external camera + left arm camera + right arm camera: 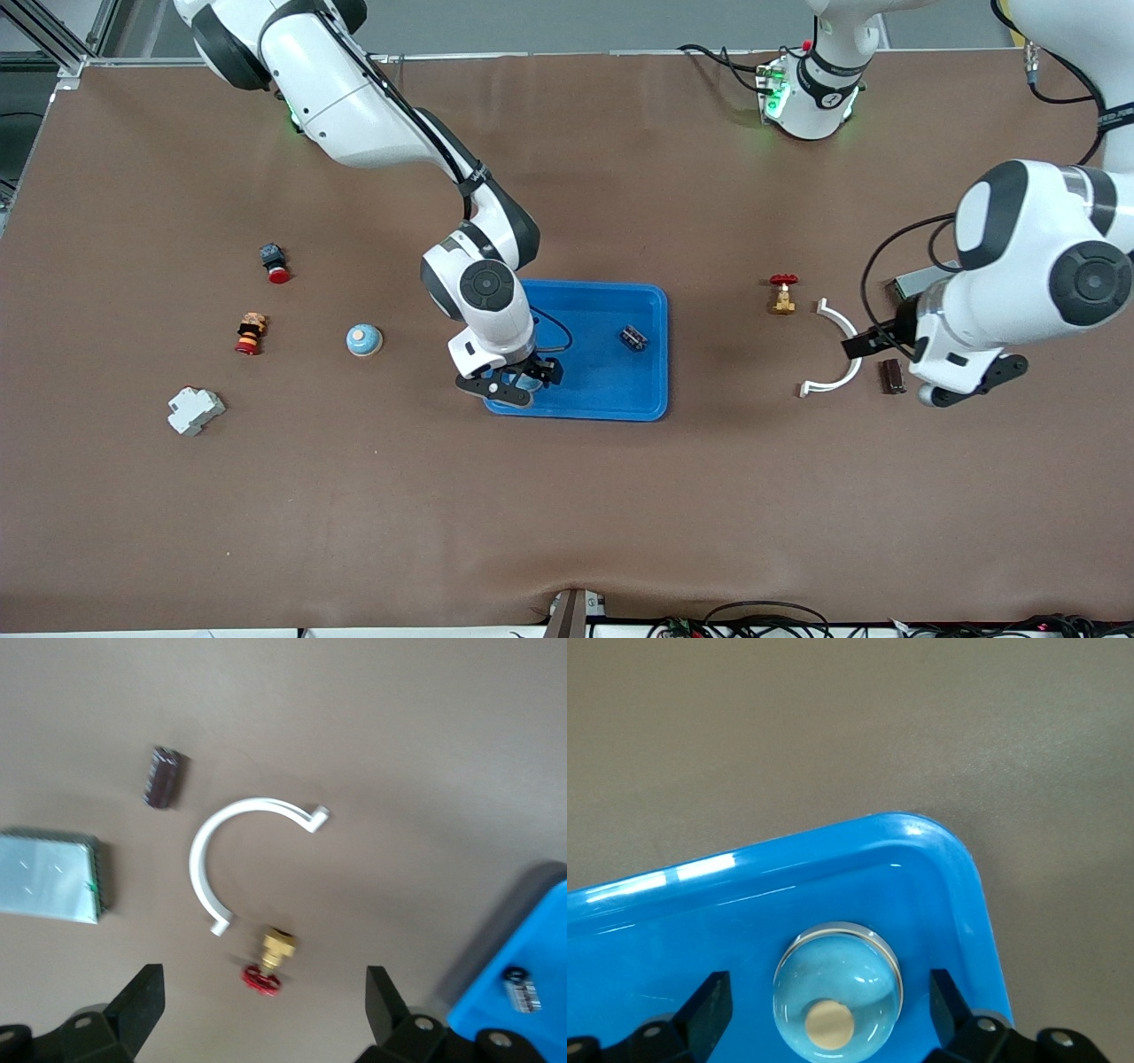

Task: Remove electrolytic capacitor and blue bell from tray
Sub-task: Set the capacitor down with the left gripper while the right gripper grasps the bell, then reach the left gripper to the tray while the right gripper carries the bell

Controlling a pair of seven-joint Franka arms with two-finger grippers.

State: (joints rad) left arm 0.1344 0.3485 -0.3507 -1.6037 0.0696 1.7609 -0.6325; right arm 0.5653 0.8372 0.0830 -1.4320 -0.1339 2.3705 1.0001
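The bright blue shallow plastic tray [611, 390] serves as the landmark. The right gripper [512, 381] hangs low over the tray's corner nearest the front camera, toward the right arm's end, fingers [709, 1010] spread wide and holding nothing. The pale blue domed bell [837, 985] sits in that corner directly between them, likely lined up for a grasp. The small dark cylindrical electrolytic capacitor [633, 338] lies in the tray nearer the left arm's end. The left gripper [264, 1014] is moving open and empty, well clear of the tray, over a white curved plastic clip [232, 855].
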